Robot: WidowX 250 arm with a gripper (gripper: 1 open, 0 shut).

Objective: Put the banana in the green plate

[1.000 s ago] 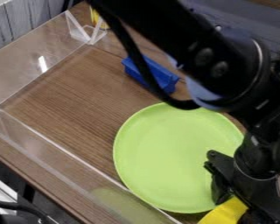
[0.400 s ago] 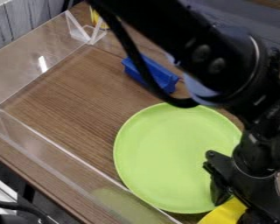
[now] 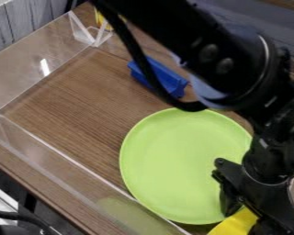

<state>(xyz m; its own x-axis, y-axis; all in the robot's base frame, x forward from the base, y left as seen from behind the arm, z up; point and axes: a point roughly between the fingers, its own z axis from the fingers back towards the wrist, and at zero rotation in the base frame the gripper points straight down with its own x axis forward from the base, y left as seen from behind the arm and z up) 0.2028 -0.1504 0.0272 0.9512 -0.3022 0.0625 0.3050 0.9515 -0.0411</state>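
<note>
The black gripper point(image 3: 250, 204) points straight down at the lower right corner of the view, its jaws pinching the banana point(image 3: 239, 225), of which only a bright yellow piece shows at the bottom edge. That piece lies just off the near right rim of the green plate point(image 3: 175, 156), and the gripper's dark fingers overlap the rim there. The plate's face is bare and wide. Clear plastic walls point(image 3: 39, 64) fence the wooden tabletop point(image 3: 82, 110) on the left and near sides. A blue block point(image 3: 160, 77) lies beyond the plate, apart from it. The bulky black arm point(image 3: 217, 60) arches overhead from upper left, hiding the table's right side.
</note>
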